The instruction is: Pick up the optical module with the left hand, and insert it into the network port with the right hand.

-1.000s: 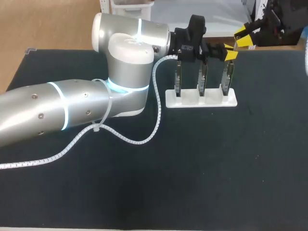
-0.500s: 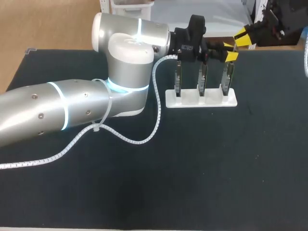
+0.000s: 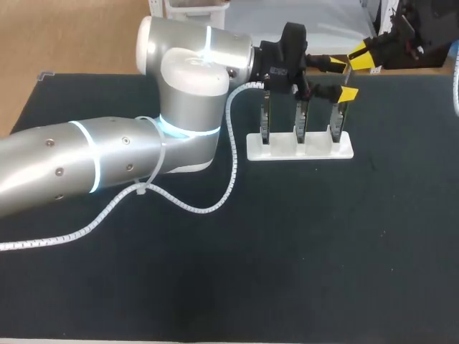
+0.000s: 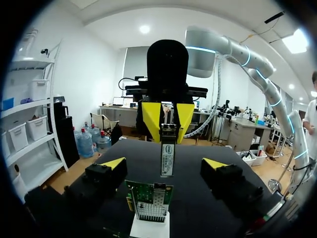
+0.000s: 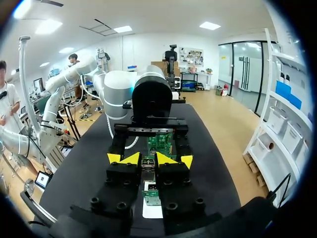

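Left arm (image 3: 86,165) in from the left side, bent at the elbow, big and silver. Left hand (image 3: 345,79) at the far end, fingers spread wide apart. Right arm (image 4: 247,54) in from the far right corner. Right hand (image 4: 167,119) pointing straight at the left hand, fingers pinched tight on the optical module (image 4: 167,157).

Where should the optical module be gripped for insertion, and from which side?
By its upper end, from the right: the slim optical module hangs upright, its lower end free over the network card. The right hand pinches it there.
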Robot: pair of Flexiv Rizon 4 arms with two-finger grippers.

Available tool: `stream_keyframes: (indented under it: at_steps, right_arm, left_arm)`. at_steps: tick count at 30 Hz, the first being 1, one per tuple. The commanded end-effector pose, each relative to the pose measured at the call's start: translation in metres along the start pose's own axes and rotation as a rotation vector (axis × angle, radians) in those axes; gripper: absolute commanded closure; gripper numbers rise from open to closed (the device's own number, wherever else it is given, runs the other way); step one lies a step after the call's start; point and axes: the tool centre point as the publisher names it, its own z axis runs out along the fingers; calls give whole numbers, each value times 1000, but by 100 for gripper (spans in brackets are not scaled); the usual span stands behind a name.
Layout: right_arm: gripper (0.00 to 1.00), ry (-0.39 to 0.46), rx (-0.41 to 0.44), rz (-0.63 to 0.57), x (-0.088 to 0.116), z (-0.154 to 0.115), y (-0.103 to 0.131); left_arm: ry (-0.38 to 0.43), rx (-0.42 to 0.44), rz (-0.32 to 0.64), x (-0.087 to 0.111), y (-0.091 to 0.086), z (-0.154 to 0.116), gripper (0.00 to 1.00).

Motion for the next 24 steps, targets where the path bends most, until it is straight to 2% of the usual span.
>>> stream_keyframes:
  at_steps: [1, 11, 24]
  right_arm:
    - [100, 2, 11, -2, 0, -1, 3]
    - [100, 7, 19, -5, 0, -6, 0]
    - [100, 7, 16, -5, 1, -6, -4]
  left_arm:
    - [36, -13, 3, -1, -3, -6, 0]
    - [201, -67, 66, 9, 1, -15, 0]
    - [315, -55, 43, 24, 6, -15, 0]
